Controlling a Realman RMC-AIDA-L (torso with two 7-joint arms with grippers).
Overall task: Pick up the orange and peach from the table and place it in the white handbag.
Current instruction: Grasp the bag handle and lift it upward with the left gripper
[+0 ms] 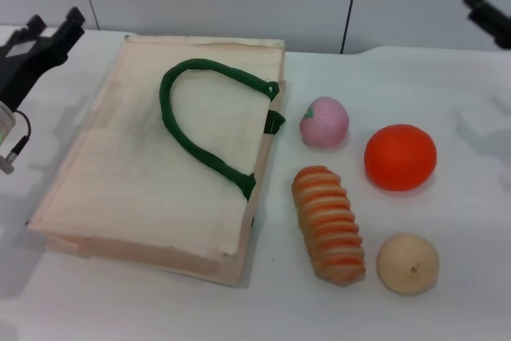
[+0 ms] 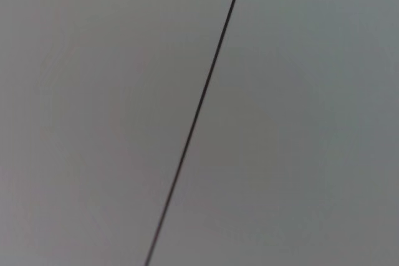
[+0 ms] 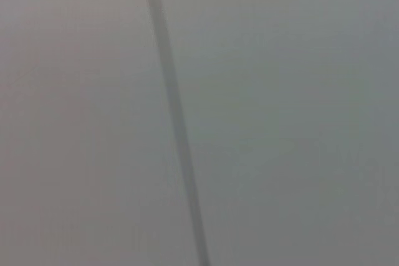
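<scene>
Here my left gripper point(image 1: 44, 33) and right gripper point(image 1: 487, 9), both open, sit far from the white handbag point(image 1: 152, 165), whose flat-lying mouth could block the orange point(image 1: 400, 157) and peach point(image 1: 324, 121).

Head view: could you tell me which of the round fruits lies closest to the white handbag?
The peach, pink with a green leaf mark, lies just beside the white handbag's green tab; the orange and the beige ball lie farther right.

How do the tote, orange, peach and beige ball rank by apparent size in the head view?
1. Flat cream cloth tote with green rope handles
2. Smooth orange-red ball
3. Pale beige ball, clearly bigger than the small pink peach, which comes last.
</scene>
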